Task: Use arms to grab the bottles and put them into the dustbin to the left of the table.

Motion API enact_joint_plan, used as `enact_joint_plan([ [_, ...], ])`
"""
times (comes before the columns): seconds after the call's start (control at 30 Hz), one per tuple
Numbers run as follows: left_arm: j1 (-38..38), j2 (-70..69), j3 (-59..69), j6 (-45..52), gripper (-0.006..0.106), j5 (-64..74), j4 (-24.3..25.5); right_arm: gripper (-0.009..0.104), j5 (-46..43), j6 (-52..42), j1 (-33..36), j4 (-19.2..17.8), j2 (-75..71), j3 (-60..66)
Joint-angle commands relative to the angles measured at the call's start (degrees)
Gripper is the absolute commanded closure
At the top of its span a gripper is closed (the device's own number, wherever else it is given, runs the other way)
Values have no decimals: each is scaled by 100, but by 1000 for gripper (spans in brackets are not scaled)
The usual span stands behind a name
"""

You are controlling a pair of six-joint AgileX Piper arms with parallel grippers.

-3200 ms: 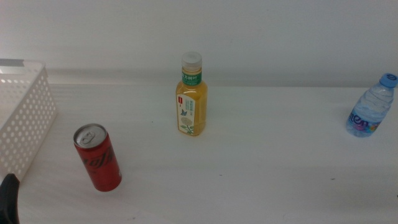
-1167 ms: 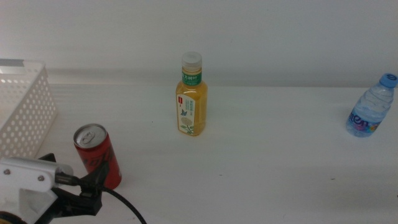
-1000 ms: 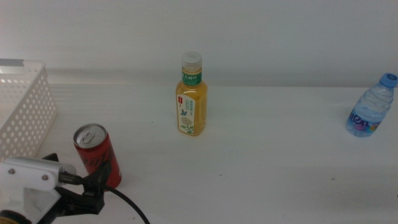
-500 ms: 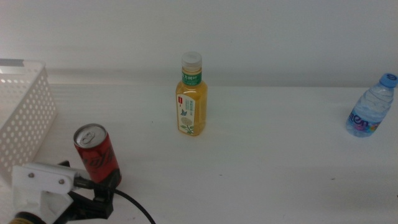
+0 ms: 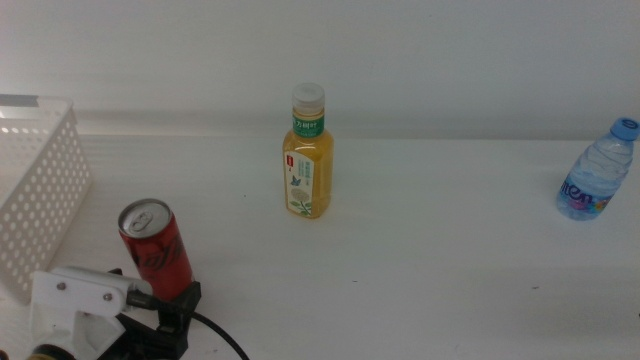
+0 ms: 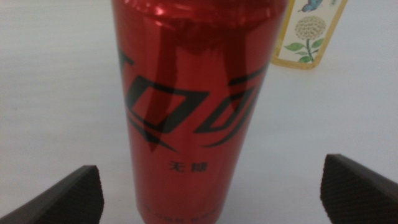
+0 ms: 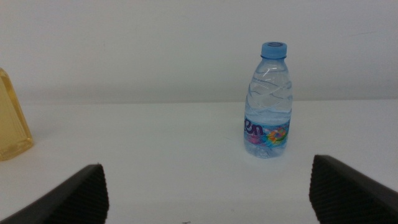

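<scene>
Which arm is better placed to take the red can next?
Left. Its end effector is open with the red can between the jaws; the right end effector faces the water bottle.

Can [image 5: 157,250] stands between basket [image 5: 40,190] and juice bottle [image 5: 307,155].

Robot test bench, plain white table [image 5: 450,280], bare white wall [image 5: 400,50]
</scene>
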Motion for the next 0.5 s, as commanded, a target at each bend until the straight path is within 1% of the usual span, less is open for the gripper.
enact_joint_plan([
  [0.0,-51,22,217,-150,7,-579,102,10,-48,-57,-32,-39,-225,251],
  [0.33,-51,22,202,-321,7,-579,201,10,-48,-57,-32,-39,-225,251],
  [0.47,-51,25,51,-314,7,-579,42,10,-48,-57,-32,-39,-225,251],
])
